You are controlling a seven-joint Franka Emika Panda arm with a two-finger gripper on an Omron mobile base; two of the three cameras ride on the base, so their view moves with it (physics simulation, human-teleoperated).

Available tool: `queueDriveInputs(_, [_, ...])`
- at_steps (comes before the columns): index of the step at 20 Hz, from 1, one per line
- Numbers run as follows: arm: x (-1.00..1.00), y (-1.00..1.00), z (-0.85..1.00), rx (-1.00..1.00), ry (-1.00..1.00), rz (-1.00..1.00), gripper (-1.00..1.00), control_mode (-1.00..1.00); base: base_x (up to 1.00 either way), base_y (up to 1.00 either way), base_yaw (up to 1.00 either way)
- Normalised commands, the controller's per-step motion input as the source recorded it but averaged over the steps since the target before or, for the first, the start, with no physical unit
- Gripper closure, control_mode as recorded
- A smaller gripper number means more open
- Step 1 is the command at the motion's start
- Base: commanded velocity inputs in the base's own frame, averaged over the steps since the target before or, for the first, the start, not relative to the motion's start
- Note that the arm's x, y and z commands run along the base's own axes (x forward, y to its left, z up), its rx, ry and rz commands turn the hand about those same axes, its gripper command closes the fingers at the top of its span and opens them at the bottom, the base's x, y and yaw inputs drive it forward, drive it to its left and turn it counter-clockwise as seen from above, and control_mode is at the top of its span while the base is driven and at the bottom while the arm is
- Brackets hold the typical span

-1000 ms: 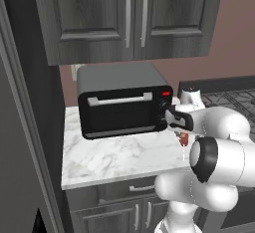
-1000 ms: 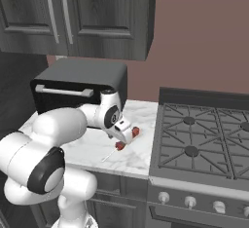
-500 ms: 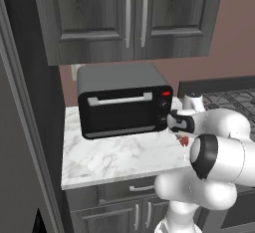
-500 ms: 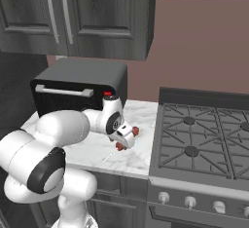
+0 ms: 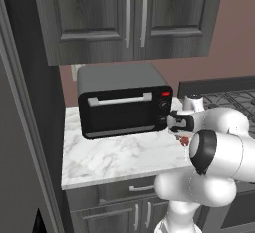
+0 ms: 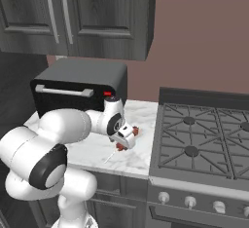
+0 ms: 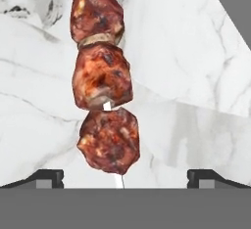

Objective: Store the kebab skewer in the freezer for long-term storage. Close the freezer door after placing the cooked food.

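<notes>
A reddish-brown kebab skewer on a thin pale stick is seen lying on the white marble counter between the spread, empty fingers of the end effector; light and lumpy, it is judged best pinched across the meat.

Seemingly a home kitchen: marble counter, cabinets, toaster oven, stove.
</notes>
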Motion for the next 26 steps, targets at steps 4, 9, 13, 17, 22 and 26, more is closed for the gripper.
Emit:
queueDriveInputs(4, [0.12,0.0,0.0,0.0,0.0,0.0,-1.0,-1.0,0.0,0.0,0.0])
queueDriveInputs(9, [0.02,-0.01,-0.09,0.0,0.0,0.0,-1.0,-1.0,0.0,0.0,0.0])
queueDriveInputs(13, [0.04,-0.06,-0.16,0.0,0.0,0.0,-1.0,-1.0,0.0,0.0,0.0])
queueDriveInputs(17, [0.01,-0.11,-0.16,0.0,0.0,0.0,-1.0,-1.0,0.0,0.0,0.0])
queueDriveInputs(22, [0.01,-0.08,-0.11,0.0,0.0,0.0,-1.0,-1.0,0.0,0.0,0.0])
queueDriveInputs(26, [0.01,-0.02,-0.06,0.0,0.0,0.0,-1.0,-1.0,0.0,0.0,0.0])
